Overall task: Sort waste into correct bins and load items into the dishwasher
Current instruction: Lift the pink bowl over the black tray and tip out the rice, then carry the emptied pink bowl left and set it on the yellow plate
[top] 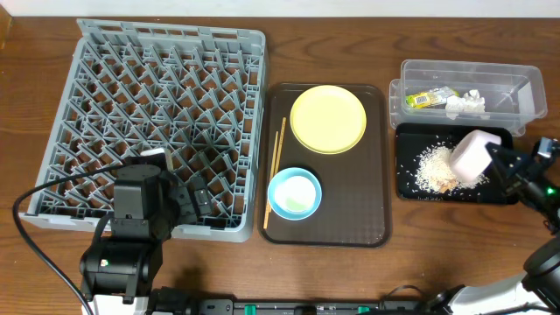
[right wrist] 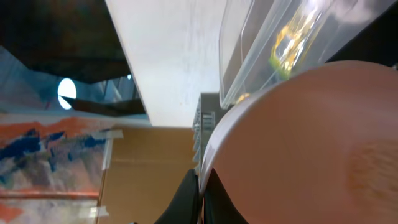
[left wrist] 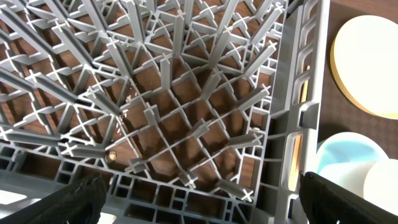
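Observation:
My right gripper (top: pixel 494 159) is shut on the rim of the white bowl (top: pixel 471 157) and holds it tipped on its side over the black tray (top: pixel 411 188), where beige crumbs (top: pixel 433 166) lie. The right wrist view shows the fingers (right wrist: pixel 200 193) pinching the bowl's rim (right wrist: pixel 298 143). The clear tub (top: pixel 512 79) holds the yellow-green wrapper (top: pixel 429 99) and the white tissue (top: pixel 466 103). My left gripper (top: pixel 194 203) is open and empty over the front right corner of the grey dish rack (top: pixel 166 31); its fingers (left wrist: pixel 211 205) straddle the rack's rim (left wrist: pixel 292 124).
The dark brown serving tray (top: pixel 367 219) holds the yellow plate (top: pixel 327 119), the light blue bowl (top: pixel 294 193) and the chopsticks (top: pixel 275 166) along its left edge. A cream round thing (left wrist: pixel 380 186) sits in the blue bowl (left wrist: pixel 348 152). A black cable (top: pixel 52 188) runs at front left.

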